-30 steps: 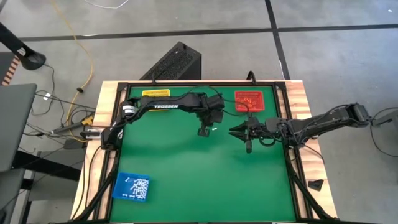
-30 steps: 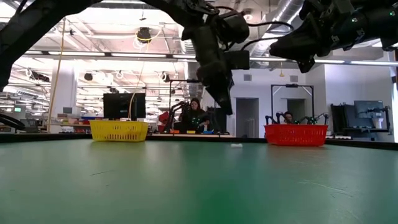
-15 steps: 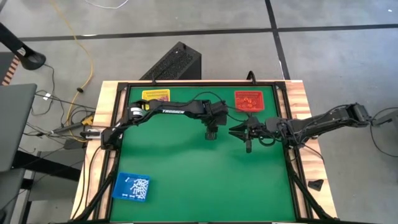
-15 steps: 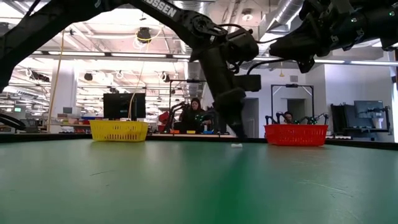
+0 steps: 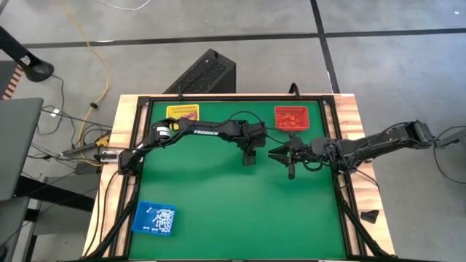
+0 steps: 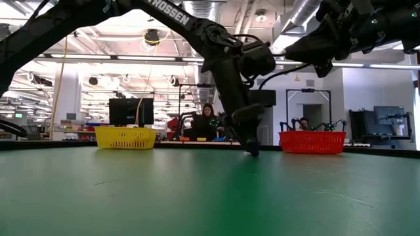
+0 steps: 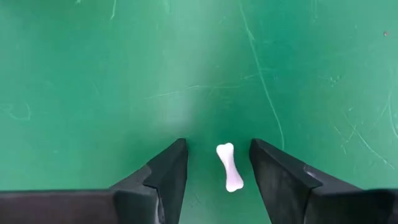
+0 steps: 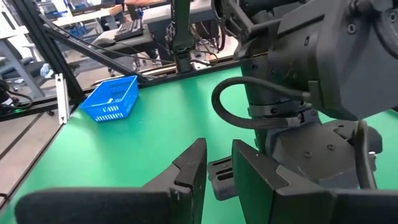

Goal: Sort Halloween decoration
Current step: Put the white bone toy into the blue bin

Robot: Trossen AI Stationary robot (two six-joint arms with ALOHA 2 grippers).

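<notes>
my left gripper hangs over the green table, fingers apart, a tiny white bone lying flat between them. it looks light, stiff and smooth, likely to skid, so i'd pinch its thin middle. farther off, my right gripper hovers, fingers slightly apart, holding nothing.

From above, the dark left arm hides the small white bone-shaped trinket. Contents of the square blue plastic tray are too tiny to identify.
</notes>
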